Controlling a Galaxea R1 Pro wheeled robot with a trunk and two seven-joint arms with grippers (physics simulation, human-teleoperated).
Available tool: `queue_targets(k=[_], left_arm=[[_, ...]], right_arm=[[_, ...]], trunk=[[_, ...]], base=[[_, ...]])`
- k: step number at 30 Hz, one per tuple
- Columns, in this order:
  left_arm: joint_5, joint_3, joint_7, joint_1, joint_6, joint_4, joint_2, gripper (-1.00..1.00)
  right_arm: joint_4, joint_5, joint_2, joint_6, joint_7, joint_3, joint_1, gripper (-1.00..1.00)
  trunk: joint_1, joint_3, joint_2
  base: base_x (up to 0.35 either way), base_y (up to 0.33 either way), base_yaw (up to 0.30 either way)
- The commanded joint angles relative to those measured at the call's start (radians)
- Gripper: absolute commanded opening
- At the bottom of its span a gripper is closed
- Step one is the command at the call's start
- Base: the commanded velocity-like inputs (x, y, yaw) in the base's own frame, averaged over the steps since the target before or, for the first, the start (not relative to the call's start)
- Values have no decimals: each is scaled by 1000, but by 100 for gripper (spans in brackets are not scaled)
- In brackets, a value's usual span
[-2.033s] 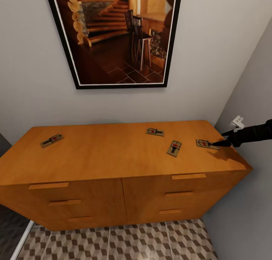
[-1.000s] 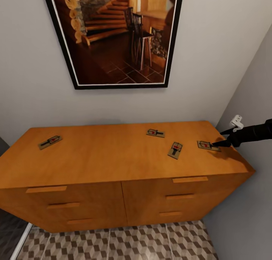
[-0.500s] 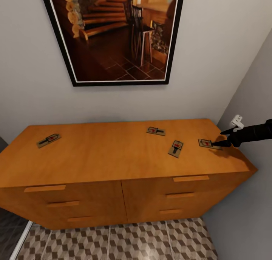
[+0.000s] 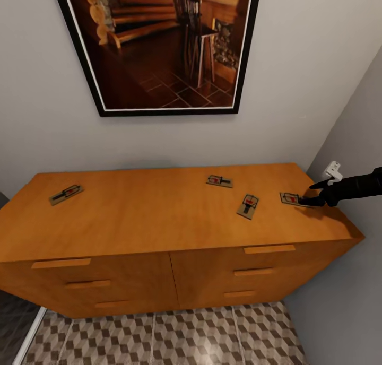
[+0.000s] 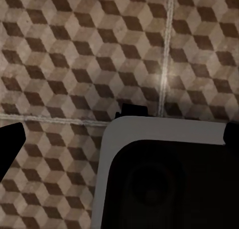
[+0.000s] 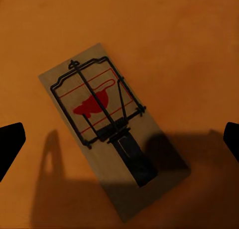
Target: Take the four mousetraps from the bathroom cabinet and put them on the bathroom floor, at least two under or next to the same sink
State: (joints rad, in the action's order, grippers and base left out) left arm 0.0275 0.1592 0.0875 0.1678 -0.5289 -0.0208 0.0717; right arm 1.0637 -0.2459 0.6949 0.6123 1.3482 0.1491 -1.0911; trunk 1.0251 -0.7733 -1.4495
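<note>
The cabinet is orange-brown wood. Each of the four mousetraps is a tan board with black wire and a red spot. The bathroom floor has brown, beige and grey cube-patterned tiles with pale grout. The right gripper is black.

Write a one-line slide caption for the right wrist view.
Right gripper open above a mousetrap lying flat on the orange-brown cabinet top, fingertips wide to either side.
</note>
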Motion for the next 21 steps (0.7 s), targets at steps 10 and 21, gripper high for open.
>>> queue_targets(k=[10, 21], left_arm=[[3, 8, 9, 1, -3, -2, 0, 100], [3, 8, 9, 1, -3, -2, 0, 100]], right_arm=[[1, -4, 1, 9, 5, 3, -1, 100], [2, -4, 3, 9, 5, 3, -1, 100]], trunk=[[0, -13, 0], [0, -13, 0]], base=[[0, 0, 0], [0, 0, 0]])
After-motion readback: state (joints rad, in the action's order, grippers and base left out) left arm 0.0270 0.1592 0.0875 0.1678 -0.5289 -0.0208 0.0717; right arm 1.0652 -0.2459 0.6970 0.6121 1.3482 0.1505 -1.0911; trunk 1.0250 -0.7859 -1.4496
